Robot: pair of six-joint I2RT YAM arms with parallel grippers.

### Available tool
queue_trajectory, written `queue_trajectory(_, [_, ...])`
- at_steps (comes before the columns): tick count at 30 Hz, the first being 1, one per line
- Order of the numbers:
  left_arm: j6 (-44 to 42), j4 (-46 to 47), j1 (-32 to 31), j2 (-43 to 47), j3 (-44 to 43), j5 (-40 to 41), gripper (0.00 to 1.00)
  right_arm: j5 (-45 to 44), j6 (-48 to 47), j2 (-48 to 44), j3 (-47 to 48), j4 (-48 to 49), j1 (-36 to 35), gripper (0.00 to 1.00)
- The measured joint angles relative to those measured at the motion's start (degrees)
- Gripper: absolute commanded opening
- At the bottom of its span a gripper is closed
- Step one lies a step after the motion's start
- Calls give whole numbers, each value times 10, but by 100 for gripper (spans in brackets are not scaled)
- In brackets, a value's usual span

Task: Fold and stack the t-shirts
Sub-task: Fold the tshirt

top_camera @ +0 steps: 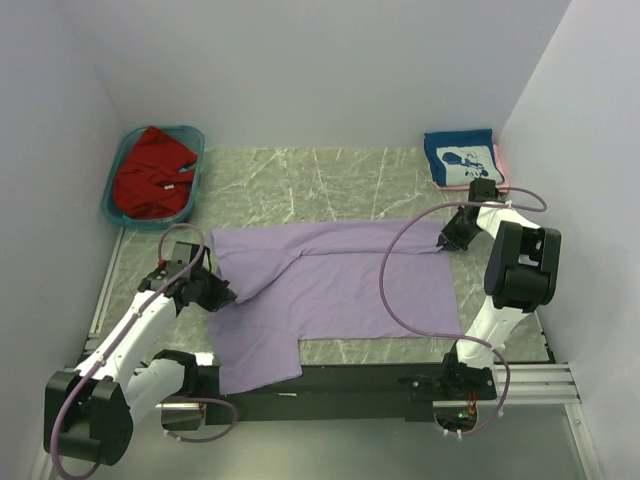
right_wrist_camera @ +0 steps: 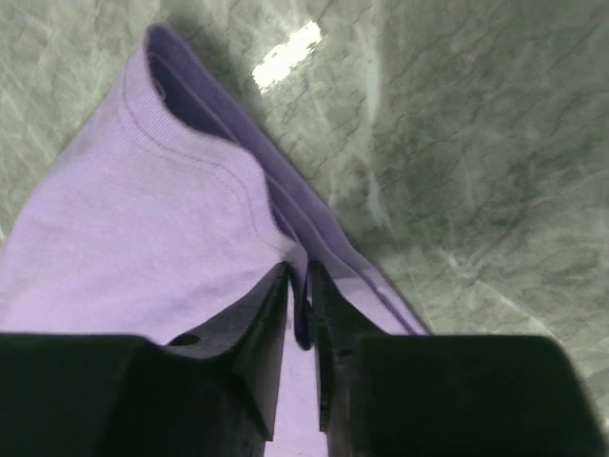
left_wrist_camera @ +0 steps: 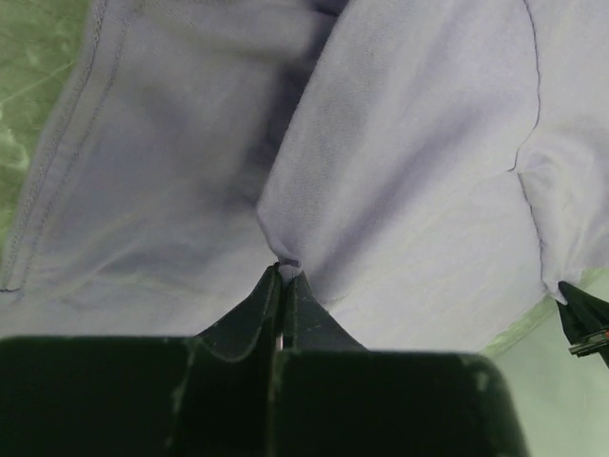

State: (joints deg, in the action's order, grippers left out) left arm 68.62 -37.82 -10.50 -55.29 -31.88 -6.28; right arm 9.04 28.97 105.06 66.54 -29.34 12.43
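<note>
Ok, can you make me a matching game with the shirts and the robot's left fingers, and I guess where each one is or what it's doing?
Things:
1. purple t-shirt
2. red t-shirt
3. navy t-shirt
4. left fingers

Where or how:
A. folded in the far right corner
B. shut on purple cloth
C. spread out in the middle of the table
D. bunched up in the teal tub

Pairs: 1-C, 2-D, 3-A, 4-B
</note>
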Motion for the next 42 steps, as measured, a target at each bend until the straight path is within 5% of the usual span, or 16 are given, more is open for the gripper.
queue_trajectory(8, [-5,-33,-1,41,-6,16,37,-57,3,-28,-3,-9,0,53])
queue_trajectory(16, [-39,-71,-1,92,-56,96,65,-79,13,-171,-42,26,-11,63])
queue_trajectory(26, [-159,43,43,-70,-134,177,62,39,7,-168,-49,108,-71,61])
queue_trajectory(34, [-229,153,83,-304,-240,166,35,70,2,-62,-15,117,-54,59])
queue_trajectory(42, [-256,174,83,-453,-322,160,24,89,15,30,40,143,-39,55])
